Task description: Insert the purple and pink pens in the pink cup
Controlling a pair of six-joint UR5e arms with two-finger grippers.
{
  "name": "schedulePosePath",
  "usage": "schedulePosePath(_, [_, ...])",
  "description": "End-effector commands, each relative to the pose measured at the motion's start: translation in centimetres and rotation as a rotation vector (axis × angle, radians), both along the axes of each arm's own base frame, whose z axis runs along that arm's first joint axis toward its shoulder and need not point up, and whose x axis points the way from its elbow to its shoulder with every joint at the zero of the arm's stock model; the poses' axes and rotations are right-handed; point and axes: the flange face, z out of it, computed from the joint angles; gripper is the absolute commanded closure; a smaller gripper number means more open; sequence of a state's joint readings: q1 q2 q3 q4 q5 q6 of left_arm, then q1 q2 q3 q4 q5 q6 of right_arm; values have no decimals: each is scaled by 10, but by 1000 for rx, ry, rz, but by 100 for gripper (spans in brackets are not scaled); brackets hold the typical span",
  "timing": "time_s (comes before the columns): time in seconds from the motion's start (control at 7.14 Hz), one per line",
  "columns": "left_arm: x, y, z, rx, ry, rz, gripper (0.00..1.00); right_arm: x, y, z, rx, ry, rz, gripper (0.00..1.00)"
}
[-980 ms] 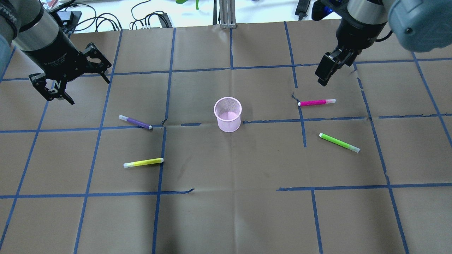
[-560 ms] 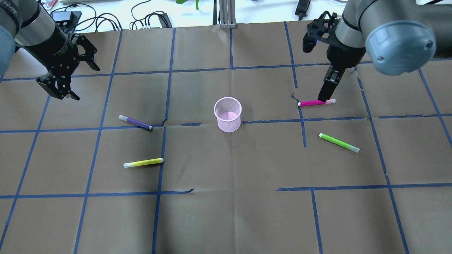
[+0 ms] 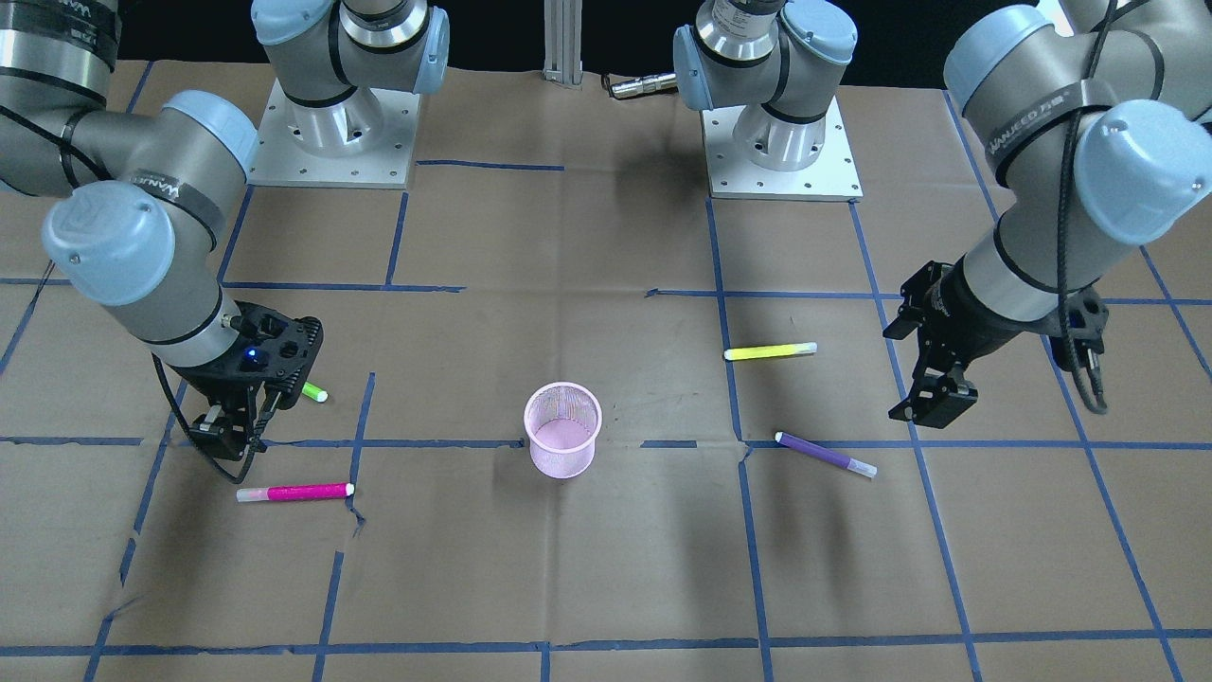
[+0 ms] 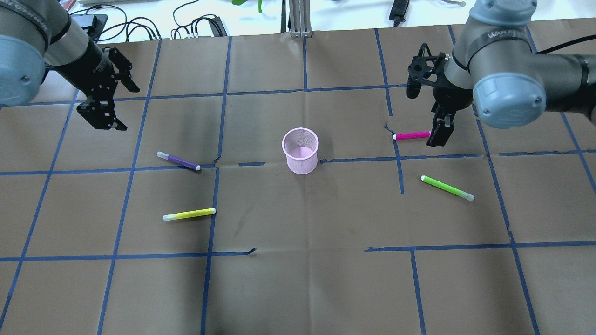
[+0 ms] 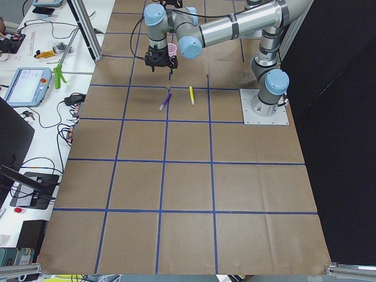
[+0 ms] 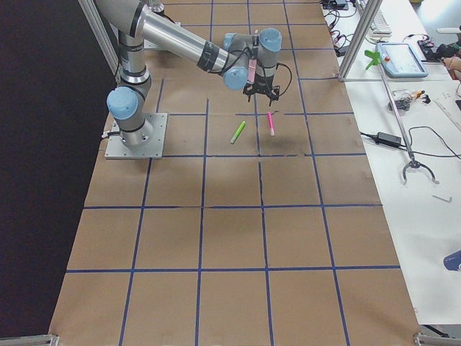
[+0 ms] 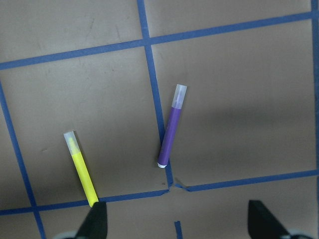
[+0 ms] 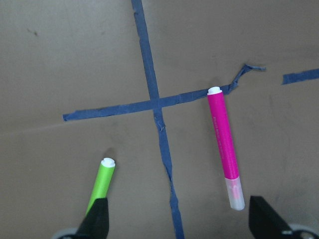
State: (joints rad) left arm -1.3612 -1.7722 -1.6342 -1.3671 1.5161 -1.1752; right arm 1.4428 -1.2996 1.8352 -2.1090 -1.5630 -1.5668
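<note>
The pink mesh cup stands upright at the table's middle, also in the front view. The purple pen lies left of it, also in the left wrist view. The pink pen lies right of the cup, also in the right wrist view. My left gripper is open and empty, up and to the far left of the purple pen. My right gripper is open, hovering over the pink pen's clear-capped end without holding it.
A yellow pen lies near the purple pen, and a green pen lies near the pink one. Blue tape lines cross the brown paper. Cables and a metal post sit at the far edge.
My right gripper has come down from behind the pink pen to just over its capped end. My left gripper has shifted a little to the right and turned.
</note>
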Motion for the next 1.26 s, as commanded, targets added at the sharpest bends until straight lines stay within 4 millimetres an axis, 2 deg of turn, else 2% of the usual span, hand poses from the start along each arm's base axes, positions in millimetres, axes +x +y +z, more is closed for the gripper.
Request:
schedulePosePath(0.0, [-3, -7, -46, 69, 43, -74, 1, -3, -4, -15, -8, -2, 231, 0])
schedulePosePath(0.28, [-2, -18, -109, 30, 33, -91, 1, -2, -13, -34, 8, -16, 227, 0])
schedulePosePath(0.56, [-4, -11, -152, -2, 23, -107, 1, 5, -21, -45, -26, -2, 195, 0])
schedulePosePath(0.84, [-9, -1, -177, 9, 24, -115, 1, 24, -31, -56, -47, -11, 149, 2])
schedulePosePath(0.98, [-11, 3, -186, 26, 31, -114, 1, 32, -33, -68, -31, -14, 137, 6])
schedulePosePath(1.12, [-11, 3, -194, 38, 34, -110, 1, 34, -46, -74, -74, -7, 143, 6])
